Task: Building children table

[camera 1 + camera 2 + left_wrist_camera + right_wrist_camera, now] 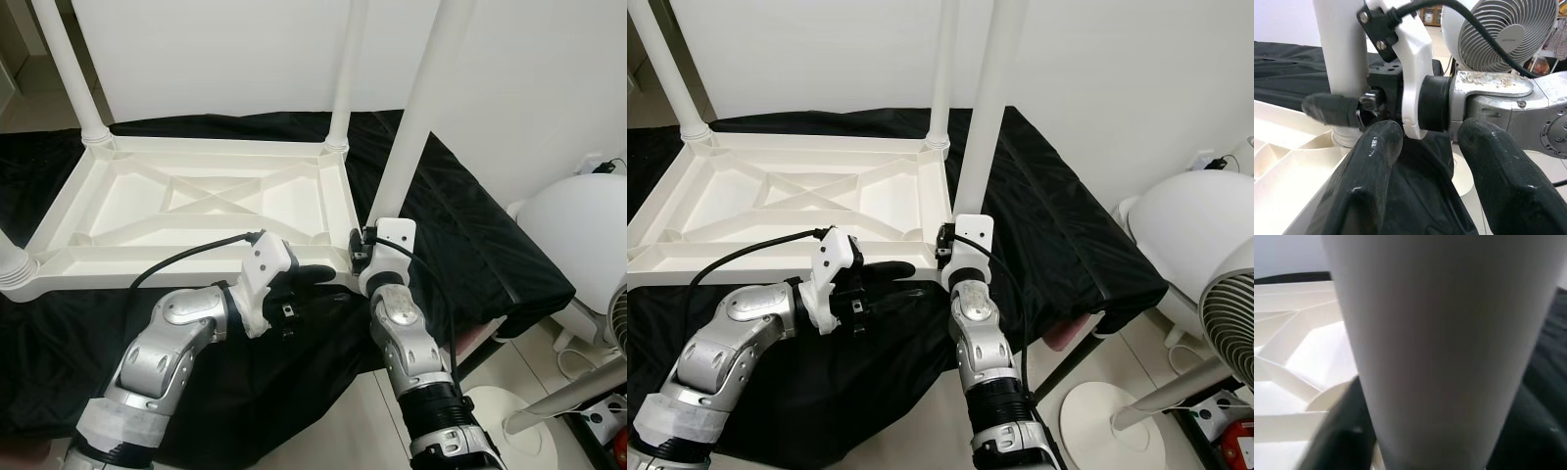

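A white children's table (pixel 118 250) lies upside down on a black cloth (pixel 470 235). Legs stand at its far left corner (pixel 71 69), far right corner (pixel 345 69) and near left corner (pixel 15 269). At the near right corner my right gripper (pixel 364 250) is shut on the foot of another white leg (pixel 416 108), which stands upright in its socket. In the left wrist view one black finger (pixel 1332 110) curls around that leg (pixel 1342 58). My left gripper (pixel 318 289) is open just left of that corner, with its fingers (pixel 1371 161) pointing at the right wrist and nothing between them.
A white fan (pixel 588 225) stands on the floor to the right, its round base (pixel 500 416) near my right arm. The cloth's right edge drops off beside it. A white wall runs behind the table.
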Available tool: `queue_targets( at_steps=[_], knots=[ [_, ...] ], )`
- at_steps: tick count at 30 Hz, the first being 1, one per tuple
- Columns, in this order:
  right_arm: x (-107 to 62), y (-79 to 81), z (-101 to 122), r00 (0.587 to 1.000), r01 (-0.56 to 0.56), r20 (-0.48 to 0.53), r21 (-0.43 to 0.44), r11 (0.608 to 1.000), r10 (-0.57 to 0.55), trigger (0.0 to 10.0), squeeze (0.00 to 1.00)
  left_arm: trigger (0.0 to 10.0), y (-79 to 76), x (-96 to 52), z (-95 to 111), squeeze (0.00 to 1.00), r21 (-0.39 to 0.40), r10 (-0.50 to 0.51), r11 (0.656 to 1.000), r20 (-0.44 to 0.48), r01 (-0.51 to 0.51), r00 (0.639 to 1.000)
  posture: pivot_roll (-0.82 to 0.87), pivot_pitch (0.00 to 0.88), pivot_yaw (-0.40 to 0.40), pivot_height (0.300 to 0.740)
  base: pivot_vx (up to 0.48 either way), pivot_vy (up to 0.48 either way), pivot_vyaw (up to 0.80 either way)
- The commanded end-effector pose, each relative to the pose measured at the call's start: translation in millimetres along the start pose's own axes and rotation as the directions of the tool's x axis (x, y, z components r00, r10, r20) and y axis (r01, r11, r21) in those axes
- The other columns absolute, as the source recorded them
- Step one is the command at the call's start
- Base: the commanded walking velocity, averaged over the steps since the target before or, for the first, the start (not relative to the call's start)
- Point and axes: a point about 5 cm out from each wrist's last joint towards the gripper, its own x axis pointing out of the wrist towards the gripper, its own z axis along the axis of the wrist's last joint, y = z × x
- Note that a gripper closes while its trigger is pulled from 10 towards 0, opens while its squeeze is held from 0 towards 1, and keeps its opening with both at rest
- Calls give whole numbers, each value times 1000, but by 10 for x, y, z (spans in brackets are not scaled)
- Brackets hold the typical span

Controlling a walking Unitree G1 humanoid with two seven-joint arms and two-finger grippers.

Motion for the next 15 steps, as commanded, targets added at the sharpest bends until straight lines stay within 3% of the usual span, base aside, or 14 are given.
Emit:
queue_targets(
  at_steps=[1, 4, 10, 11, 15],
  knots=[
    [-28, 27, -29, 1000, -10, -12, 24, 1000, 10, 10000, 1000, 10000, 24, 7, -3, 0, 1, 66, 998, -8, -66, 998, 31, 28, -37, 740, 0, 0, 0],
    [-58, 35, -19, 998, -56, 11, -8, 998, 57, 10000, 1000, 10000, 17, 1, -4, 0, 0, 69, 998, -8, -69, 998, 33, 29, -39, 740, 0, 0, 0],
    [-117, -108, -19, 992, -127, 17, -31, 991, 128, 10000, 1000, 10000, 21, -18, -7, 0, 2, 75, 997, -12, -75, 997, 37, 32, -42, 740, 0, 0, 0],
    [-135, -165, -21, 983, -183, 10, -34, 983, 183, 10000, 0, 10000, 29, -23, -5, 0, 3, 78, 997, -13, -78, 997, 36, 32, -38, 740, 0, 0, 0],
    [-158, -279, -2, 959, -282, 4, -49, 958, 282, 10000, 0, 10000, 41, -26, 0, 0, 10, 79, 997, -16, -79, 997, 35, 31, -35, 740, 0, 0, 0]
  ],
)
